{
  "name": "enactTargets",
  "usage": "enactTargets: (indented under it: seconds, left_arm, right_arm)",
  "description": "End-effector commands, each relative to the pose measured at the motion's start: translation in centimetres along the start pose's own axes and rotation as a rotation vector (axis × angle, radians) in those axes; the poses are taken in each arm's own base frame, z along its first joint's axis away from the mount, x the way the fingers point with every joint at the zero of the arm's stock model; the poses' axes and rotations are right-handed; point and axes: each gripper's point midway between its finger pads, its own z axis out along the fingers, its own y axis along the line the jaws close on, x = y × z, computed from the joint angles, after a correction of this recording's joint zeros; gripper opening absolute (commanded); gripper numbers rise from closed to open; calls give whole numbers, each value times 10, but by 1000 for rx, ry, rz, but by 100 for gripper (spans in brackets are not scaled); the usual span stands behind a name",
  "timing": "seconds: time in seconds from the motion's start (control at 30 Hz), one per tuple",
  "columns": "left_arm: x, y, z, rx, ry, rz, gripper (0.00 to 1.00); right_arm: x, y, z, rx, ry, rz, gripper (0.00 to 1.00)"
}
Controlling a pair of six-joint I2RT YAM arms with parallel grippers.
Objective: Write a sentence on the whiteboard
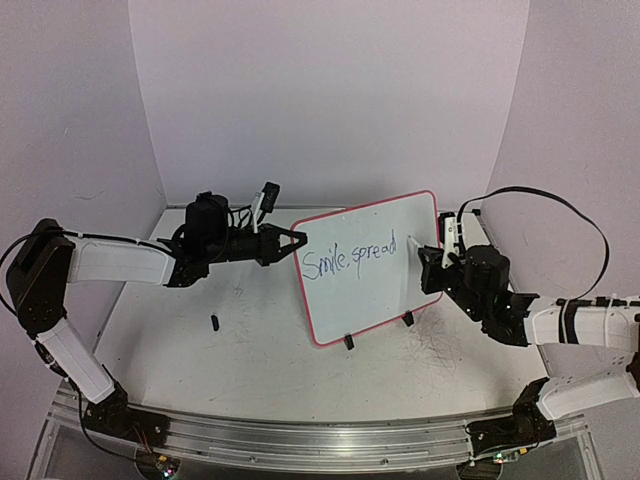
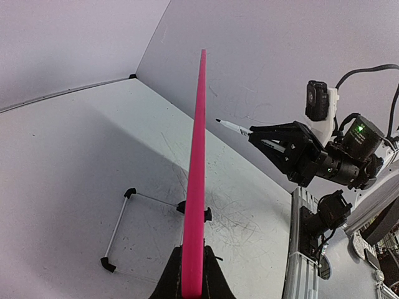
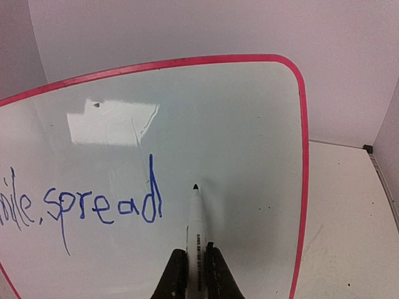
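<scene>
Pinching the marker by its barrel, fingers of the right gripper are clamping narrow on it, tip pointing to 12 o'clock in the right wrist view. Tip is sitting just beside the last "d", at its 3 o'clock; touching the board or not, cannot tell. The sentence is reading "Smile, spread" in thin blue, one line, across the middle of the whiteboard, bare white surface lying at 3 o'clock of the tip up to the pink-red rim. Fingers of the left gripper are clamping shut on the board's rim, holding it edge-on in the left wrist view, pink edge running up to 12 o'clock. In the top view that grip is sitting at the board's 10 o'clock corner, the right gripper at its 3 o'clock side. Board is standing tilted on the tabletop, two black clip feet along its 6 o'clock edge touching the surface. A thin wire stand is reaching out from a foot on the back side. A small dark object is lying at the board's 8 o'clock, well apart.
</scene>
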Motion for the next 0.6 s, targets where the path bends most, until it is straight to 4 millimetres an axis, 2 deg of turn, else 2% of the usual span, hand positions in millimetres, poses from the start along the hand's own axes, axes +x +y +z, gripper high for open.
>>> enactTargets:
  seconds: [0.0,0.13,0.3,0.57]
  left_arm:
    - [24,1,0,-7,90,28,0]
    - [24,0,0,-5,89,28,0]
    - [24,0,0,-5,90,26,0]
    - [25,0,0,-3,92,26,0]
  right_arm:
    - [-12,-9,-3,27,-51,31,0]
    - [-12,-9,-2,22,-48,28,0]
    - [-16,4,-3,-53,-68,-2,0]
    - [-17,3,3,-37,-64,8,0]
